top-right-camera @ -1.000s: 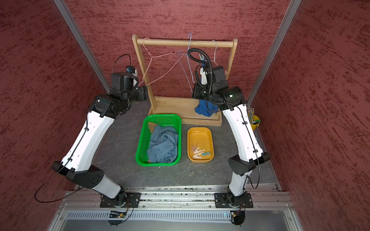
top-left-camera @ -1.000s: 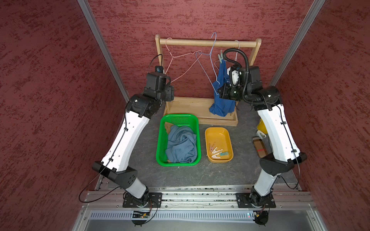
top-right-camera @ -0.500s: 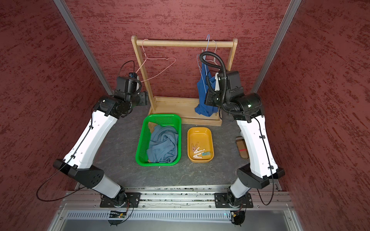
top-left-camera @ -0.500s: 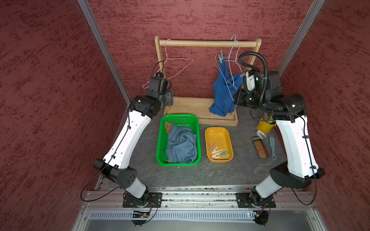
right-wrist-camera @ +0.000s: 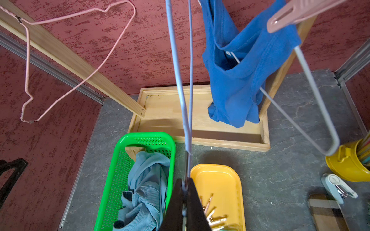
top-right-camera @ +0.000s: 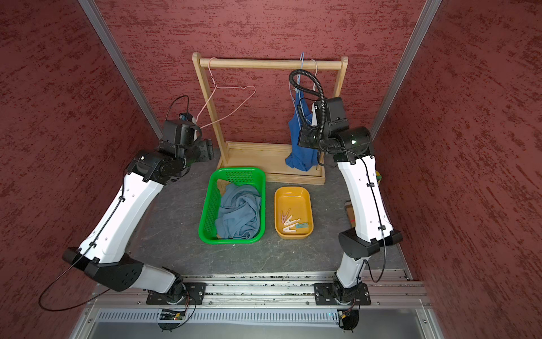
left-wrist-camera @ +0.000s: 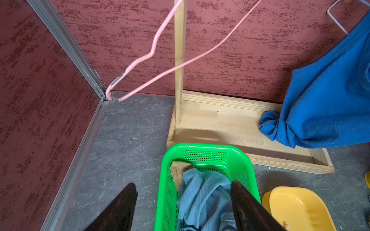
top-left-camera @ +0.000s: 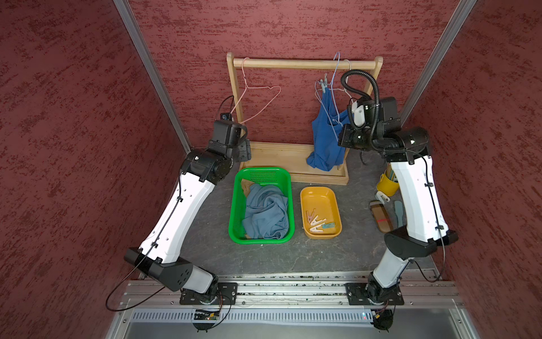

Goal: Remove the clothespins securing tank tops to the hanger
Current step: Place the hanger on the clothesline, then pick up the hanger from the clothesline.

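A royal blue tank top (top-left-camera: 325,141) hangs at the right end of the wooden rack, its hem bunched on the rack's base. A pale clothespin (top-left-camera: 322,85) clips one strap; in the right wrist view a pink clothespin (right-wrist-camera: 290,14) sits at the white hanger (right-wrist-camera: 312,96). My right gripper (right-wrist-camera: 185,186) is shut on the pale blue hanger (right-wrist-camera: 180,84). My left gripper (left-wrist-camera: 183,185) is open and empty above the far end of the green basket (top-left-camera: 261,171). That basket holds a grey-blue tank top (top-left-camera: 267,214) over a tan one (top-left-camera: 246,186). Several loose clothespins (top-left-camera: 315,221) lie in the yellow tray (top-left-camera: 319,190).
An empty pink hanger (top-left-camera: 258,99) hangs at the left end of the rack's rail (top-left-camera: 293,63), close to my left wrist. A yellow cup of pencils (top-left-camera: 387,183), a white clip (top-left-camera: 382,196) and a brush (top-left-camera: 381,217) lie by my right arm. Red walls close in both sides.
My right arm has swung right with the pale blue hanger in its jaws, while the blue top stayed in place. The pink hanger has swung back left. My left gripper sank slightly.
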Controlling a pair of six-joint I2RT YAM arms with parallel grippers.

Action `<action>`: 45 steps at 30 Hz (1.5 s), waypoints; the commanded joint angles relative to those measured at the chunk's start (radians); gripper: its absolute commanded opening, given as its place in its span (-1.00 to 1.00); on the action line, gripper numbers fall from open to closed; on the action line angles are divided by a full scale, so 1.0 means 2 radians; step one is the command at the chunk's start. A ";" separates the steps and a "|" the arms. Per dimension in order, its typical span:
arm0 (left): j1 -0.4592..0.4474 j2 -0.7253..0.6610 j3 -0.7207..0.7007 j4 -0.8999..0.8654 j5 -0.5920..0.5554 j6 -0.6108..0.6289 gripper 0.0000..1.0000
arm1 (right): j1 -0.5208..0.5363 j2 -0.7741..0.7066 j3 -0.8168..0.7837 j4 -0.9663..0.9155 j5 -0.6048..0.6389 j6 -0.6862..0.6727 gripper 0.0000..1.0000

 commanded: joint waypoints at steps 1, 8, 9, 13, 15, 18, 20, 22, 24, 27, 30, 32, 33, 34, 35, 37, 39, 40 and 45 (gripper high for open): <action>-0.001 -0.018 -0.013 0.004 -0.010 -0.023 0.50 | -0.003 0.003 0.010 0.044 -0.027 -0.012 -1.00; -0.001 -0.031 -0.021 -0.005 -0.010 -0.030 0.49 | -0.004 0.043 0.010 0.057 -0.132 -0.005 -1.00; 0.000 -0.034 -0.024 -0.004 -0.010 -0.032 0.48 | -0.003 0.048 0.009 0.055 -0.150 -0.003 -1.00; 0.000 -0.040 -0.031 -0.006 0.000 -0.045 0.46 | -0.001 0.048 -0.004 0.044 -0.188 -0.004 -1.00; 0.000 -0.038 -0.029 -0.011 0.011 -0.048 0.45 | -0.002 0.036 -0.015 0.042 -0.191 -0.004 -1.00; -0.001 -0.035 -0.032 -0.015 0.023 -0.054 0.44 | -0.002 0.020 -0.053 0.048 -0.212 0.000 -1.00; -0.002 -0.035 -0.037 -0.013 0.030 -0.057 0.44 | -0.002 0.022 -0.065 0.033 -0.215 0.002 -0.05; -0.002 -0.035 -0.041 -0.011 0.033 -0.061 0.43 | -0.002 0.017 -0.066 0.015 -0.193 0.002 0.98; -0.002 -0.033 -0.042 -0.009 0.039 -0.063 0.43 | -0.004 -0.002 -0.065 0.011 -0.153 0.006 0.98; -0.002 -0.026 -0.035 -0.006 0.047 -0.062 0.43 | -0.022 -0.035 -0.071 0.008 -0.094 0.024 0.98; -0.003 -0.017 -0.021 -0.010 0.054 -0.060 0.43 | -0.044 -0.058 -0.078 0.014 -0.063 0.023 0.98; -0.005 -0.011 -0.011 -0.012 0.057 -0.055 0.43 | -0.068 -0.064 -0.071 0.016 -0.051 0.014 0.98; -0.005 -0.008 -0.008 -0.013 0.059 -0.053 0.43 | -0.083 -0.063 -0.064 0.015 -0.051 0.011 0.98; -0.005 -0.007 -0.005 -0.015 0.060 -0.051 0.43 | -0.104 -0.060 -0.056 0.016 -0.066 0.004 0.99; -0.005 -0.004 -0.002 -0.016 0.061 -0.050 0.44 | -0.125 -0.054 -0.045 0.017 -0.082 -0.003 0.98; -0.005 0.000 0.002 -0.018 0.064 -0.049 0.43 | -0.159 -0.041 -0.018 0.017 -0.103 -0.011 0.98; -0.006 0.005 0.009 -0.025 0.065 -0.051 0.43 | -0.185 -0.031 -0.009 0.027 -0.133 -0.018 0.98; -0.006 0.008 0.014 -0.028 0.065 -0.054 0.44 | -0.195 -0.028 -0.012 0.035 -0.150 -0.021 0.94; -0.011 0.018 0.029 -0.030 0.066 -0.060 0.43 | -0.214 0.000 -0.043 0.086 -0.231 -0.029 0.58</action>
